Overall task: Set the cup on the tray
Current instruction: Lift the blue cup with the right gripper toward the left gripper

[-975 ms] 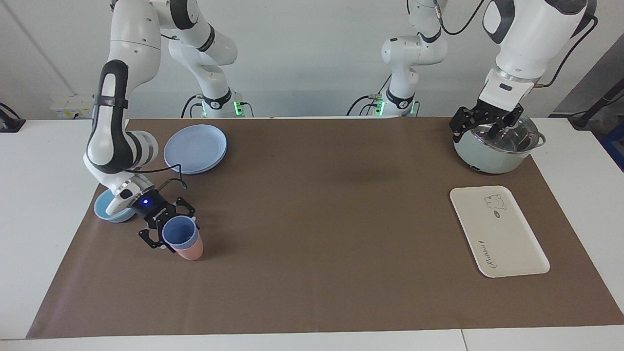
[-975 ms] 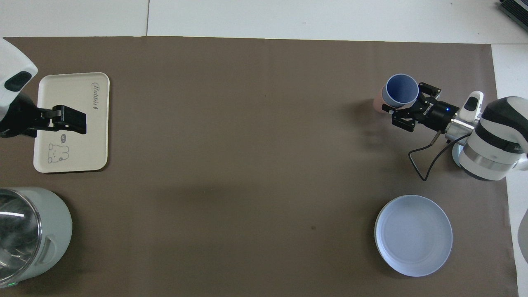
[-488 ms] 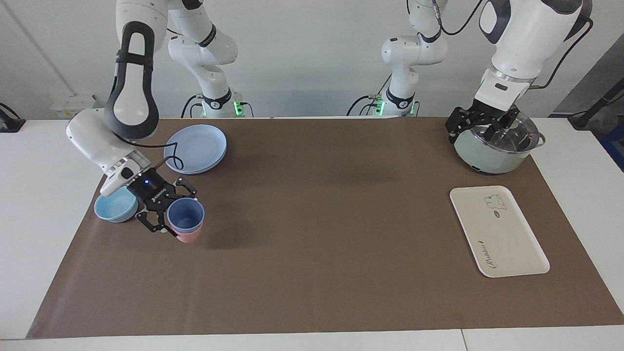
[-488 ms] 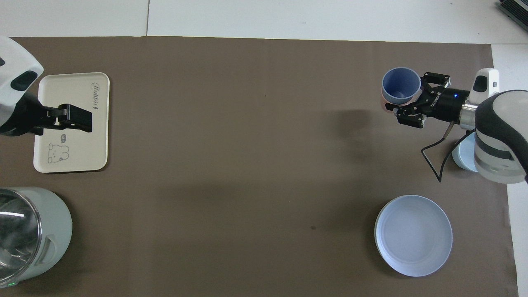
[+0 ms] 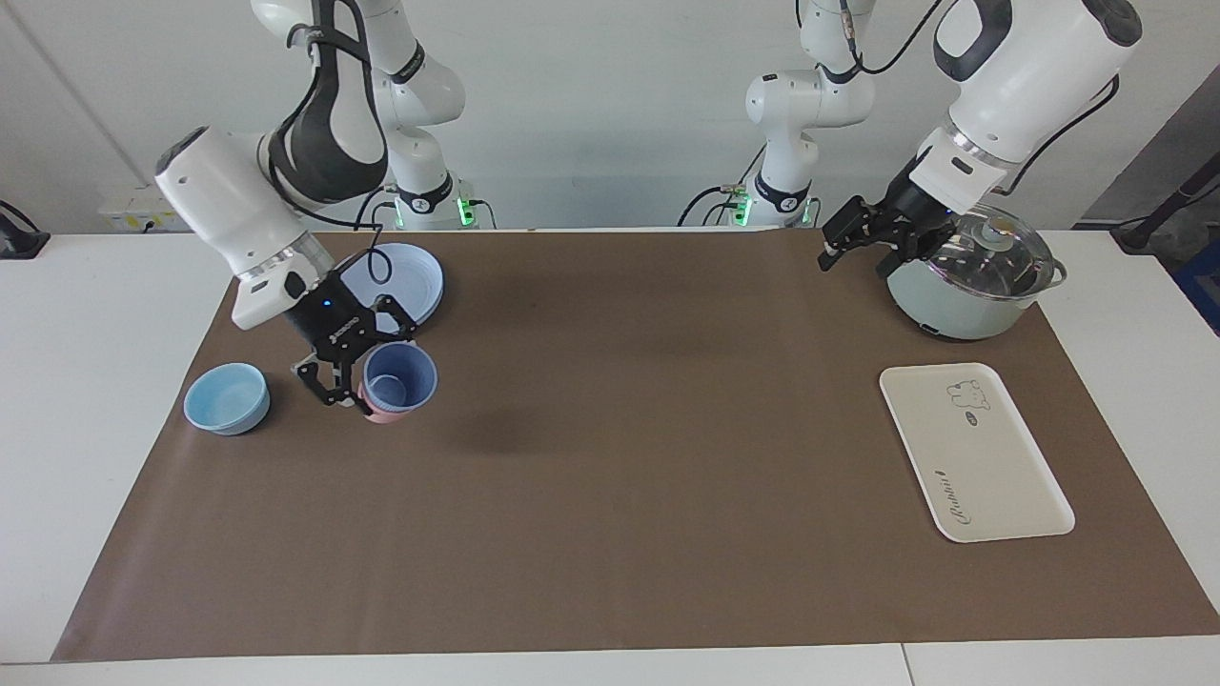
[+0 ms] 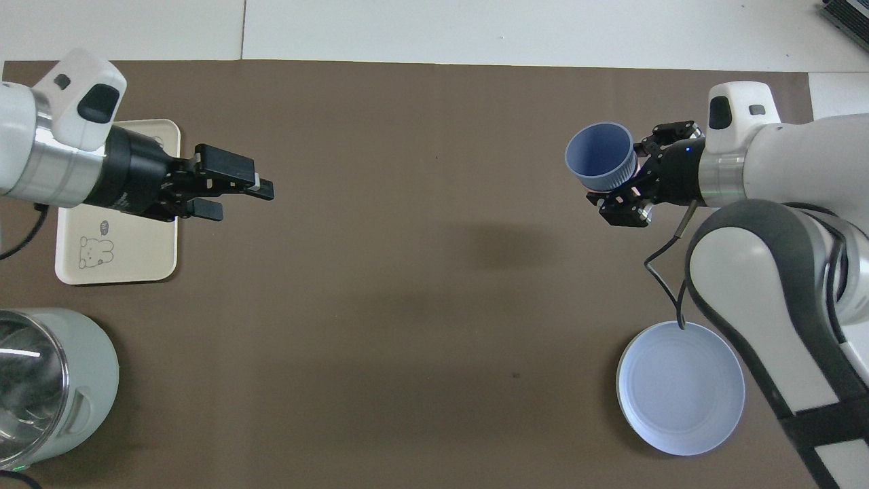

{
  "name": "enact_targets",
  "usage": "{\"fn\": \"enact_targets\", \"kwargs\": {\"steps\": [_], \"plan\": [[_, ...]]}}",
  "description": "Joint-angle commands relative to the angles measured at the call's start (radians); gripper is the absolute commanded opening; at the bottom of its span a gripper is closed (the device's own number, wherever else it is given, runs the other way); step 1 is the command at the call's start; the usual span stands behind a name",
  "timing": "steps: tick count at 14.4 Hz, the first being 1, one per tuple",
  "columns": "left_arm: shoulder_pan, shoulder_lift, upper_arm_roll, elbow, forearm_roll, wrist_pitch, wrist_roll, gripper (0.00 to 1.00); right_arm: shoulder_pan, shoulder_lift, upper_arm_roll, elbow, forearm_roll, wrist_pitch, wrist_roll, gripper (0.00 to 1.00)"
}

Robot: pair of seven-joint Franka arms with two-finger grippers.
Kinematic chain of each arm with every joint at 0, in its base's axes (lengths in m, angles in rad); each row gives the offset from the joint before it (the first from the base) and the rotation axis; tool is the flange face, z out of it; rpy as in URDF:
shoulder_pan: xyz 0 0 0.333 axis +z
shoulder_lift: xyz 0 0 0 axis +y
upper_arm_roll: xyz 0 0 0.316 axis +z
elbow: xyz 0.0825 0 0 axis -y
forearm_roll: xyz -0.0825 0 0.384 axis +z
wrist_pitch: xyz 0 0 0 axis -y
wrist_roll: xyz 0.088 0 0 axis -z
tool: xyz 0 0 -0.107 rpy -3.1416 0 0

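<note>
The right gripper (image 5: 355, 373) is gripping the periwinkle cup (image 5: 399, 378) around its sides, carrying it in the air with a pink tumbler (image 5: 385, 413) showing under it, seemingly nested. So the pick is done; the crossing is left. The bear tray (image 5: 1001, 495) is lying bare, well apart, and the left gripper (image 6: 237, 190) is hanging beside it, fingers wide apart.
</note>
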Motion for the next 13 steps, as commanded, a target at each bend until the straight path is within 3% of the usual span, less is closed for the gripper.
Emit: {"fn": "enact_targets", "kwargs": {"steps": [1,4,6,13], "plan": [[-0.101,0.073,0.008,0.001,-0.115,0.145,-0.145,0.87,0.066,0.003,-0.002,0.035,-0.123,-0.029,0.106,0.0],[-0.188,0.122,0.008,0.006,-0.212,0.308,-0.222,0.78,0.147,0.003,0.0,0.056,-0.27,-0.064,0.22,0.0],[-0.253,0.145,0.008,0.013,-0.22,0.435,-0.294,0.65,0.189,0.003,0.0,0.067,-0.323,-0.089,0.267,0.0],[-0.397,0.179,0.009,0.001,-0.219,0.552,-0.348,0.59,0.227,-0.003,0.003,0.07,-0.412,-0.135,0.295,0.0]]}}
